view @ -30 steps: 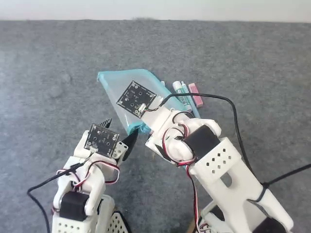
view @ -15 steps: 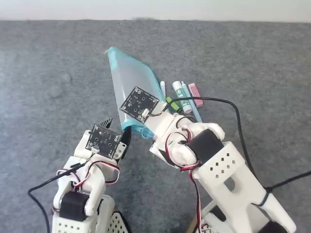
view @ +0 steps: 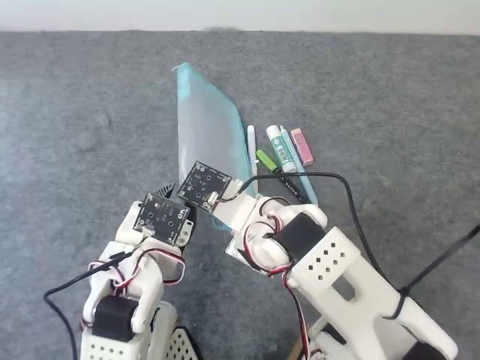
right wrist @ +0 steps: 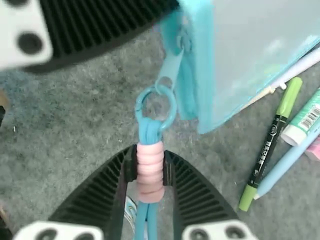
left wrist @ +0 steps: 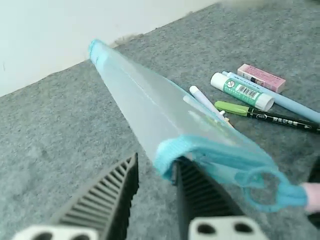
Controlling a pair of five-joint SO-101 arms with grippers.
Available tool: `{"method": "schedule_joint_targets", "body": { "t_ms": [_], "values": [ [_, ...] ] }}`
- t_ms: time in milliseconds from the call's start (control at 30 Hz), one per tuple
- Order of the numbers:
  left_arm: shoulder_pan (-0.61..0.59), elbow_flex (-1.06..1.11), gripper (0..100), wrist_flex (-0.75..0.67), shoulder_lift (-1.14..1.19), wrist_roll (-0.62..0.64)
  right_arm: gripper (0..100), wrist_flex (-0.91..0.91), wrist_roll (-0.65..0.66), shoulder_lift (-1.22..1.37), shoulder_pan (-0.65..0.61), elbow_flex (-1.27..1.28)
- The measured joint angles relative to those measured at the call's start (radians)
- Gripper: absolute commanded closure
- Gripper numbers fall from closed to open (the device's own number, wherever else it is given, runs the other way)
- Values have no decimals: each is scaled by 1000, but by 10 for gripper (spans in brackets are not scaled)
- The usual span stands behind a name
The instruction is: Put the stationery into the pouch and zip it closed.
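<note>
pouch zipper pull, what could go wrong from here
1. The right hand pinches only the pink bead on the zipper cord; a pull might slip off it.
2. The left hand is still closing on the pouch end, so the pouch may drag along.
3. The green marker and glue stick lie beside it and could be knocked.

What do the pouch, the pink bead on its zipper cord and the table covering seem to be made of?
Pouch: soft frosted plastic, translucent and matte; its teal edging looks like woven fabric.
Pink bead: matte and ribbed, probably rubber or silicone.
Table covering: grey felt or short-pile carpet, with a fuzzy, speckled surface.
</note>
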Motion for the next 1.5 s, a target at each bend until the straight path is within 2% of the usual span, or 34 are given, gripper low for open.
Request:
{"method": "schedule_joint_targets", "body": {
  "t_ms": [233,533,667,1000,1067,1133,1300,1500],
  "values": [
    [-60,28,991,-31,0,2,991,-11,2,-3,15,44],
    [-120,77,991,-32,0,5,991,-35,71,-11,258,147],
    [-120,118,991,-34,0,6,991,-37,92,-11,328,147],
    [-120,227,980,-58,0,5,988,-9,98,-9,364,83],
    [-120,233,953,-58,0,5,956,11,98,-9,364,83],
    [-120,233,942,-58,0,-2,878,37,97,-9,344,83],
    [-130,233,988,-58,0,-3,708,92,98,-9,249,84],
    [-114,233,990,-58,0,-5,671,92,86,-9,184,43]
  ]
}}
